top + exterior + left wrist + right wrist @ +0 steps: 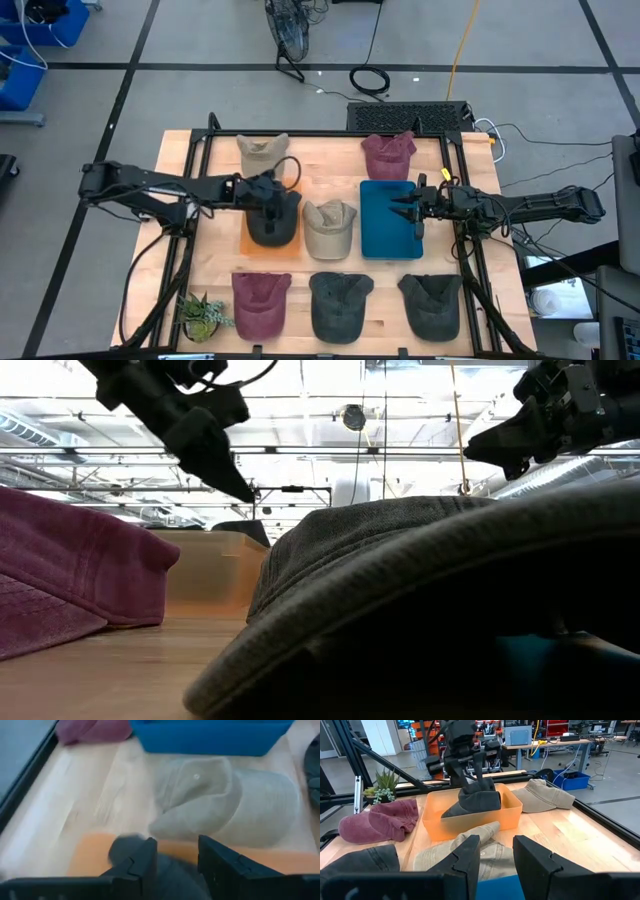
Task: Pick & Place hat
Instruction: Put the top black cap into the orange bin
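Orange bin (256, 244) mostly hidden under the dark hat (272, 222); left wrist view blurred throughout.

Seven hats are counted: two beige (262, 152) and (330, 228), two maroon (389, 153) and (261, 303), three dark grey (273, 221), (340, 305), (431, 303). Two bins: orange (247, 245), blue (385, 219). One potted plant (203, 316).

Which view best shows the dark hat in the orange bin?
The right wrist view: dark hat sits in the orange bin, left end effector above. High view shows it top-down; left wrist only a blurred edge; low view unclear.
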Available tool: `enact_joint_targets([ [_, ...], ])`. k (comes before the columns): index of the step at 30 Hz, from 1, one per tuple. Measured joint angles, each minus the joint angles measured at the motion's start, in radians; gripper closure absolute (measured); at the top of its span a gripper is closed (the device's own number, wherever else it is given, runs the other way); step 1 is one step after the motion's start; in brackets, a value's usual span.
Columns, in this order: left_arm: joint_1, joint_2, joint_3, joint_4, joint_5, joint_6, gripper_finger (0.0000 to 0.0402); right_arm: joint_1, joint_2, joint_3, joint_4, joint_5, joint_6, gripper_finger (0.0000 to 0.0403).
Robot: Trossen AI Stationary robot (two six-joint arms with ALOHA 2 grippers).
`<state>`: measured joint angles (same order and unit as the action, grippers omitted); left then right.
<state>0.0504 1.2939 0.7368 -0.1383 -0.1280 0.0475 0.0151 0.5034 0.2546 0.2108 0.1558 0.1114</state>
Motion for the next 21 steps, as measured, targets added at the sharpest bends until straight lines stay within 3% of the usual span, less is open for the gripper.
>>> enact_joint_targets([
  [7,-0.017,0.048,0.000,0.155,-0.027,0.104,0.0283,0.000,0.000,0.000,-0.005,0.000,0.001,0.0298],
  [21,0.041,0.184,0.000,0.055,-0.152,0.055,0.0309,0.000,0.001,0.000,-0.007,0.000,0.001,0.0298],
])
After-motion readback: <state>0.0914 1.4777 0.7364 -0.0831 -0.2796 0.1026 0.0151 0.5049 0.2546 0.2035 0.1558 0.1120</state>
